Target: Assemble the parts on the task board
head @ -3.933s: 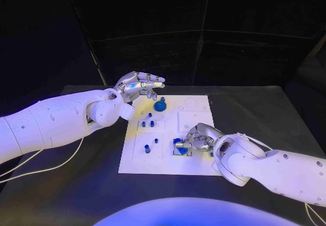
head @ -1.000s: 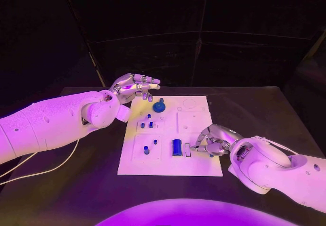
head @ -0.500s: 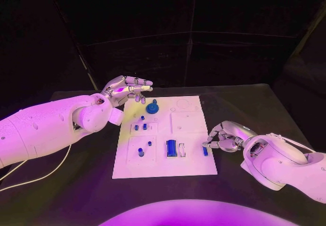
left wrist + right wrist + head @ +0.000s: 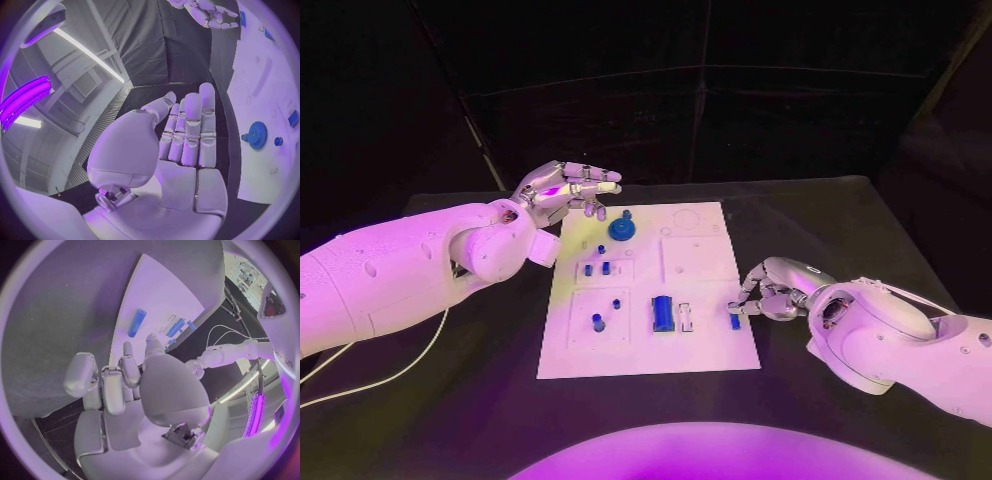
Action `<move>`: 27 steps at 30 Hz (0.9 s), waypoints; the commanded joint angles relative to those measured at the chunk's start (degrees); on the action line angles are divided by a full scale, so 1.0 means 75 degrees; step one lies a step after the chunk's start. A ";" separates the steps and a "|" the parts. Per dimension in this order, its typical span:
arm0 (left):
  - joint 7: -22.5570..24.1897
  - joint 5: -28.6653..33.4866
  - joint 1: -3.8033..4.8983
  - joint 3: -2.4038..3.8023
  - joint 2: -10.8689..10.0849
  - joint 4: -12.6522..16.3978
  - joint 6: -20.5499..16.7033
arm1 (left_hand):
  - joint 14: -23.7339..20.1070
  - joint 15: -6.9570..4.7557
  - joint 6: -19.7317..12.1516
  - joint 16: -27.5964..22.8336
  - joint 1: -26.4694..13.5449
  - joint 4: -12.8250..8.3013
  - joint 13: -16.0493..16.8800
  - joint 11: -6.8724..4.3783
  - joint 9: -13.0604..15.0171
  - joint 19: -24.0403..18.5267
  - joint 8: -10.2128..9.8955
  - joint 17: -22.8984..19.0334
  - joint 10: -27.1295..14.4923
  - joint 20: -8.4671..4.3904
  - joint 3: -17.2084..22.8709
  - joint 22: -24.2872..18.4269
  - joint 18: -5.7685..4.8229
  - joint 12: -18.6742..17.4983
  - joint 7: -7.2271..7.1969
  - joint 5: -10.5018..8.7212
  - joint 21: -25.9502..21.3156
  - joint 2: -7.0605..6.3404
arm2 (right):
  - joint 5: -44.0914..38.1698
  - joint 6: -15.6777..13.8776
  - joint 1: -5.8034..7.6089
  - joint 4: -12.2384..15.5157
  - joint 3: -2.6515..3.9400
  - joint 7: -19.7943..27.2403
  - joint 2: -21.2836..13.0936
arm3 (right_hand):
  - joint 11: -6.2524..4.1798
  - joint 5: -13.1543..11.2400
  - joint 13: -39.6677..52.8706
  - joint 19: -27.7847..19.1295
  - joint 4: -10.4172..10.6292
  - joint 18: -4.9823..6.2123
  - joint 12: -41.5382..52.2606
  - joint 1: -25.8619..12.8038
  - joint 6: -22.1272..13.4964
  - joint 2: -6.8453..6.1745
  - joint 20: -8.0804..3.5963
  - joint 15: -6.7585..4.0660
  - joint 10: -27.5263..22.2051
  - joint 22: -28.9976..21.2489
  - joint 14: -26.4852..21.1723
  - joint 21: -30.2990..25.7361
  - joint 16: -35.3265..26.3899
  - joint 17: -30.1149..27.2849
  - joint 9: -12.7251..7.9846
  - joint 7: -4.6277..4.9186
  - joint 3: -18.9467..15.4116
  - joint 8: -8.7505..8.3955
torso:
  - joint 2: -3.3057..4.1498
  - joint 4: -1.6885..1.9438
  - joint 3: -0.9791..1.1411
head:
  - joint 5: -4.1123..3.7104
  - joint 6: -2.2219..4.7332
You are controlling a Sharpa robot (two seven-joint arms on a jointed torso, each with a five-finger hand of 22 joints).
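Now: right hand point(image 4: 773, 292) sits at the board's point(image 4: 704, 345) right edge, fingers curled in, tips together just beside a small blue peg point(image 4: 734, 321) lying near that edge. Whether the tips actually pinch anything I cannot tell; the wrist view shows curled fingers with nothing visible between them. Left hand point(image 4: 568, 187) hovers off the board's far left corner, fingers loosely spread, holding nothing.

Parts, relative to the right hand: the peg is nearest, just inboard of the fingertips. Further inboard lies a long blue block point(image 4: 662, 314) in its slot, with an empty slot point(image 4: 685, 317) beside it. Well beyond, toward the left hand, stands the blue gear point(image 4: 622, 229), close to that hand's fingertips. Small blue pins point(image 4: 597, 322) stand in the panels on the board's far side.

Judgement: step in hand looks like taking up the edge peg.

To do it well:
- bring thumb and fingertip down on opposite long sides of the peg, not its ends
- lift straight, keeping clear of the block
- turn it upright before seeking its hole; seat without forcing
- left hand could steady the board if it slides on the surface point(image 4: 848, 215)
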 commanded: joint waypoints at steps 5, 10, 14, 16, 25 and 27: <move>0.0058 0.0000 0.0008 0.0005 -0.0012 0.0015 0.0089 | -0.0044 -0.0001 -0.0043 0.0052 -0.0008 0.0016 -0.0012 -0.0010 -0.0009 -0.0023 0.0045 -0.0007 -0.0040 0.0012 -0.0042 -0.0008 0.0106 0.0028 -0.0012 0.0002 -0.0035 0.0076 | -0.0201 0.0564 0.0001 -0.0089 -0.0001 -0.0197 0.0123 | -0.0003 -0.0041 0.0005 -0.0024 -0.0061 0.0079 -0.0042 0.0153 0.0099 -0.0028 0.0034 0.0012 -0.0062 -0.0014 0.0536 -0.0056 -0.0028 0.0704 -0.0007 0.0008 -0.0055 -0.0047 | -0.0002 -0.0009 -0.0001 | 0.0014 0.0004; 0.0046 0.0000 0.0005 0.0004 -0.0008 0.0013 0.0110 | -0.0045 -0.0001 -0.0045 0.0053 -0.0005 0.0014 -0.0012 -0.0011 -0.0008 -0.0022 0.0048 -0.0010 -0.0043 0.0012 -0.0044 -0.0010 0.0106 0.0035 -0.0014 0.0002 -0.0037 0.0077 | -0.0255 0.0710 -0.0003 -0.0157 -0.0002 -0.0236 0.0208 | -0.0013 0.0024 0.0011 -0.0020 -0.0150 0.0077 -0.0044 0.0313 0.0146 -0.0024 0.0027 0.0003 -0.0058 -0.0007 0.0539 -0.0059 -0.0030 0.0712 -0.0002 0.0000 -0.0061 -0.0049 | 0.0000 -0.0010 0.0005 | 0.0026 0.0003; 0.0044 0.0000 0.0004 0.0003 -0.0010 0.0011 0.0111 | -0.0045 -0.0001 -0.0045 0.0053 -0.0005 0.0014 -0.0012 -0.0011 -0.0008 -0.0022 0.0048 -0.0010 -0.0043 0.0012 -0.0044 -0.0010 0.0106 0.0035 -0.0014 0.0002 -0.0037 0.0077 | -0.0312 0.0871 -0.0007 -0.0209 -0.0003 -0.0285 0.0275 | -0.0021 0.0055 0.0013 -0.0018 -0.0196 0.0077 -0.0046 0.0395 0.0185 -0.0009 0.0022 -0.0003 -0.0055 -0.0008 0.0540 -0.0062 -0.0032 0.0714 0.0003 -0.0009 -0.0061 -0.0044 | 0.0000 -0.0004 -0.0001 | 0.0010 -0.0001; 0.0045 0.0000 0.0003 0.0003 -0.0011 0.0011 0.0111 | -0.0045 -0.0001 -0.0045 0.0053 -0.0005 0.0014 -0.0012 -0.0011 -0.0008 -0.0022 0.0048 -0.0010 -0.0043 0.0012 -0.0044 -0.0010 0.0106 0.0035 -0.0014 0.0002 -0.0037 0.0077 | -0.0357 0.0939 -0.0009 -0.0233 -0.0004 -0.0305 0.0310 | -0.0025 0.0065 0.0006 -0.0019 -0.0220 0.0077 -0.0056 0.0435 0.0196 -0.0004 0.0020 -0.0006 -0.0060 -0.0011 0.0539 -0.0065 -0.0037 0.0708 0.0004 -0.0012 -0.0060 -0.0045 | 0.0001 -0.0006 -0.0002 | 0.0013 -0.0002; 0.0063 0.0000 0.0002 0.0002 -0.0024 0.0026 0.0086 | -0.0047 -0.0002 -0.0047 0.0055 0.0005 0.0009 -0.0012 -0.0012 -0.0008 -0.0022 0.0050 -0.0012 -0.0048 0.0012 -0.0043 -0.0011 0.0107 0.0041 -0.0015 0.0003 -0.0038 0.0081 | -0.0745 0.1419 -0.0027 -0.0318 -0.0005 -0.0376 0.0455 | -0.0041 0.0151 0.0014 -0.0013 -0.0385 0.0075 -0.0065 0.0725 0.0240 0.0086 0.0006 -0.0021 -0.0059 -0.0003 0.0543 -0.0071 -0.0039 0.0719 -0.0003 -0.0023 0.0004 -0.0079 | 0.0006 -0.0003 -0.0003 | 0.0016 -0.0016; 0.0070 0.0000 0.0002 0.0002 -0.0028 0.0029 0.0077 | -0.0047 -0.0002 -0.0047 0.0055 0.0005 0.0009 -0.0012 -0.0012 -0.0008 -0.0022 0.0050 -0.0012 -0.0048 0.0012 -0.0043 -0.0011 0.0107 0.0041 -0.0015 0.0003 -0.0038 0.0081 | -0.0832 0.1520 -0.0031 -0.0325 -0.0005 -0.0386 0.0468 | -0.0046 0.0145 0.0030 -0.0004 -0.0412 0.0071 -0.0050 0.0779 0.0256 0.0120 0.0003 -0.0024 -0.0048 0.0014 0.0546 -0.0063 -0.0033 0.0732 -0.0006 -0.0027 0.0034 -0.0086 | 0.0001 -0.0004 -0.0002 | 0.0020 -0.0026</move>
